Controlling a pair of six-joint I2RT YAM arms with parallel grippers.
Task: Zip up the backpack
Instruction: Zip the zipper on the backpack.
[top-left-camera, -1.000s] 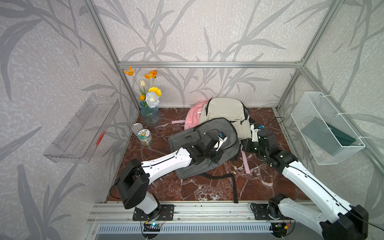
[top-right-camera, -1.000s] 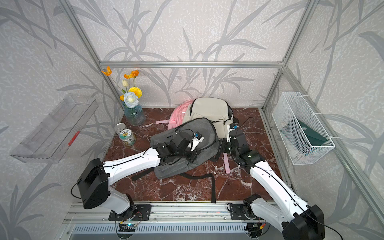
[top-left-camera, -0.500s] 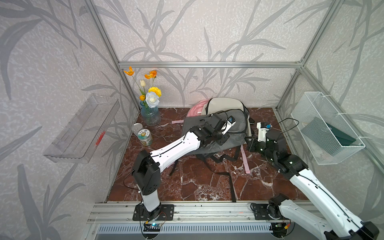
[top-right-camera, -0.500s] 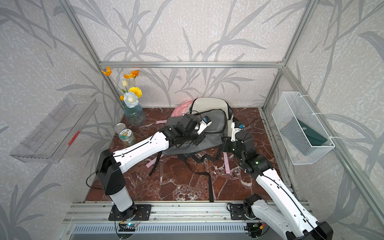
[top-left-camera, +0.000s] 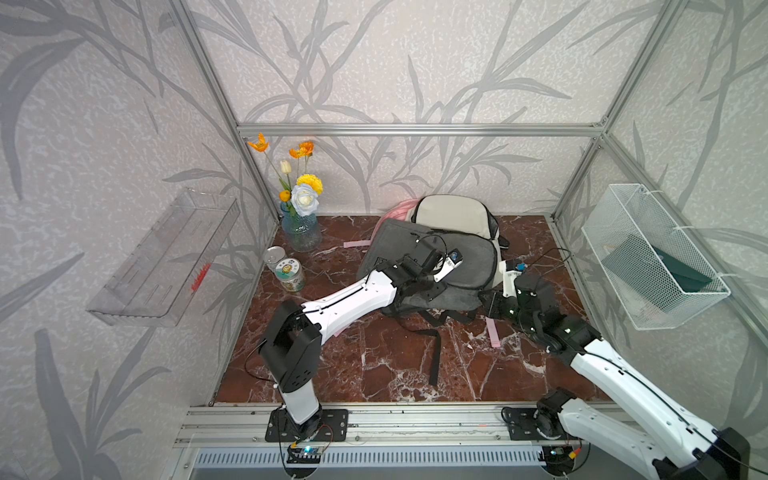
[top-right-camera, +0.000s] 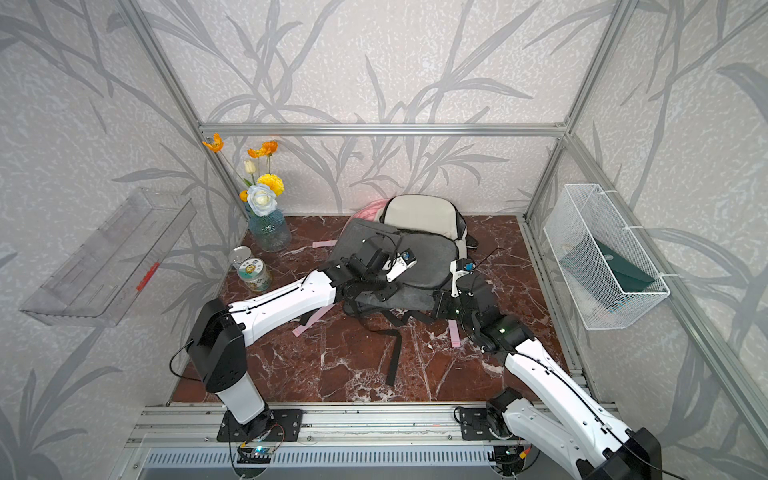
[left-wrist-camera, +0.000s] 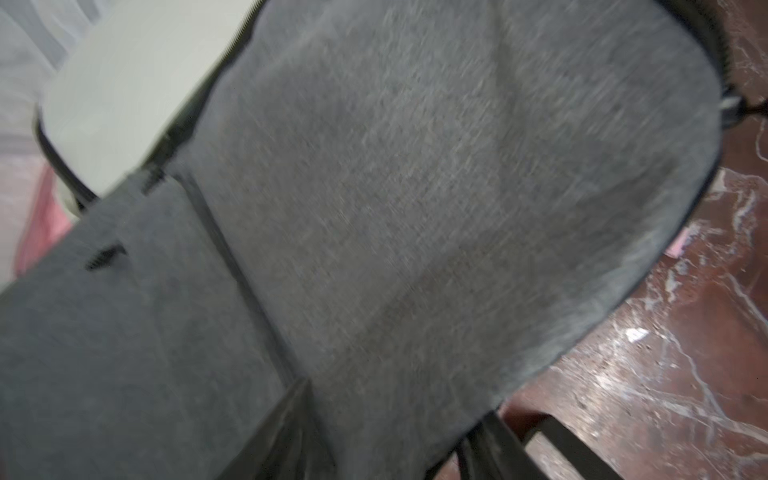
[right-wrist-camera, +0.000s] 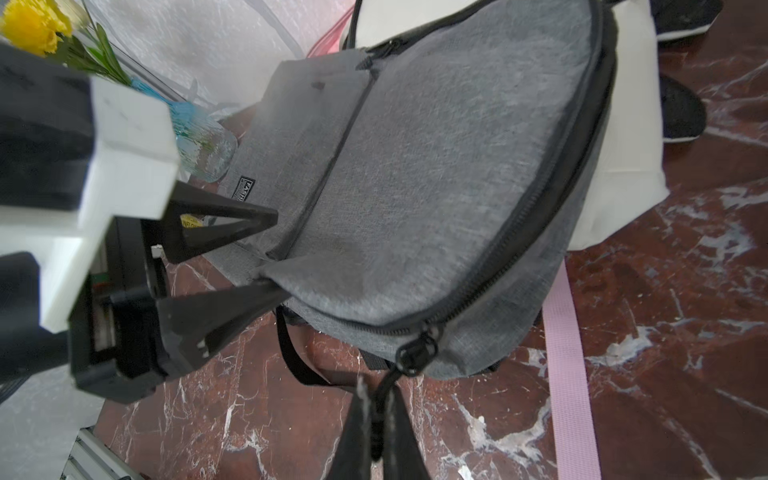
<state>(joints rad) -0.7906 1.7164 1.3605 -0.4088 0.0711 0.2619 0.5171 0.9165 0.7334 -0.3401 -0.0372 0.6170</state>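
Step in hand, as we read it: the zip pull. The grey backpack (top-left-camera: 469, 257) lies flat on the marble table (top-left-camera: 374, 361), about 1 o'clock from the table's middle in both top views. Its far end rests on a cream backpack (top-left-camera: 453, 212) at its 12 o'clock.

The right gripper (right-wrist-camera: 377, 395) is clamped tight on the zipper pull (right-wrist-camera: 409, 357), at the grey bag's 4 o'clock corner.

The left gripper (right-wrist-camera: 280, 253) has its jaws well apart and holds nothing. One finger sits over the edge of the front flap and the other at or under it; we cannot tell whether either touches. In a top view it sits at the bag's 7 o'clock edge.

The zipper track (right-wrist-camera: 515, 220) looks closed along the curve leading away from the slider. The short stretch toward the left gripper seems to gape under the flap, but we are not sure. We judge the task partly done.

Next move calls for:
- The left jaws pinch the fabric near the slider, since a soft bag will slide if nothing anchors it.
- The right then drags the pull in line with the teeth, probably toward 9 o'clock.

Pose:
- The left arm (top-left-camera: 349, 299) rises from its base at 7 o'clock. Its forearm stretches low toward 2 o'clock, and the wrist dips onto the bag's near edge.
- The right arm (top-left-camera: 623, 382) comes from 5 o'clock. Its forearm points to 10 o'clock, and the wrist is low over the table with the fingers aimed at the bag's corner.

The left wrist view is blurred and shows mostly grey cloth.
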